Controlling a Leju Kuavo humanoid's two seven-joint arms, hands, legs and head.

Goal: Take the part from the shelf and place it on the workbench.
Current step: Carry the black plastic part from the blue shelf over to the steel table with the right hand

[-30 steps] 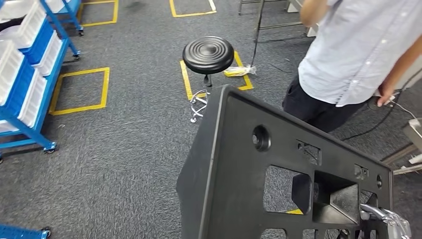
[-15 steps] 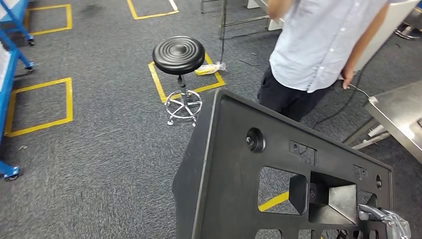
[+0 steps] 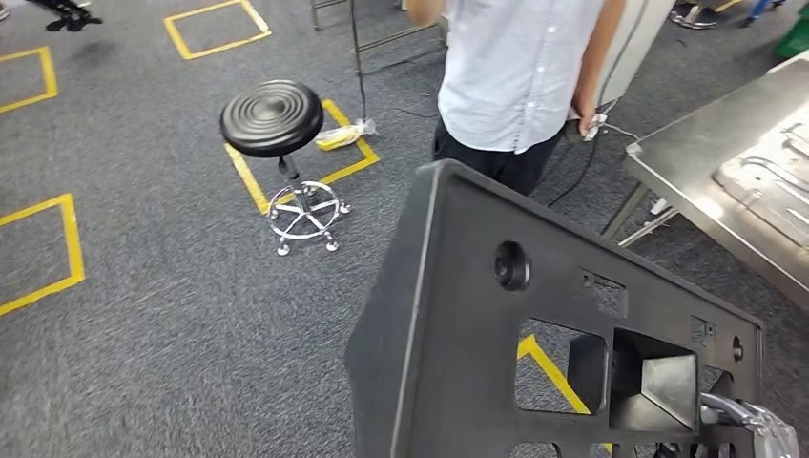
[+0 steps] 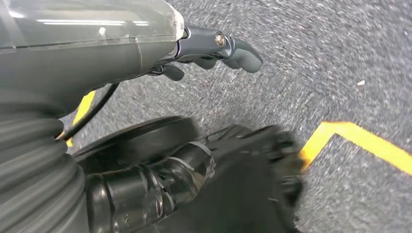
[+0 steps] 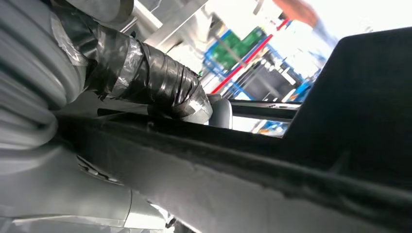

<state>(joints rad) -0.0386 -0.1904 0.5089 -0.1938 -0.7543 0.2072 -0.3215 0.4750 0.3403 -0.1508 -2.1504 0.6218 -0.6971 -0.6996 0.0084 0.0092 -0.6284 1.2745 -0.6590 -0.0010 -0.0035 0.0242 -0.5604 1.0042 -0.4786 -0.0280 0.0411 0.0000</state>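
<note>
One large black plastic part point(image 3: 534, 334) fills the lower right of our head view, carried upright and tilted in front of us, clear of the shelf and not yet on anything. Our right hand point(image 3: 754, 429) shows as a bit of silver at the part's lower right corner; the right wrist view puts it close against the part's edge point(image 5: 272, 189), and we judge it to be grasping the part there, though the fingers themselves are mostly hidden. Our left hand point(image 4: 214, 48) hangs over the grey carpet with its dark fingers loosely curled on nothing we can see (it is open and empty).

We judge the step in hand to be the carry. The steel worktop point(image 3: 696, 153) stands ahead to our right, with a grey tray point(image 3: 763, 181) lying on it. A person point(image 3: 520, 76) in a light shirt stands just beside its near corner, and a black stool point(image 3: 272, 119) sits well off to the left. Next we need to close on the worktop, keep the part's raised corner clear of the person, and lower it flat onto bare steel.
</note>
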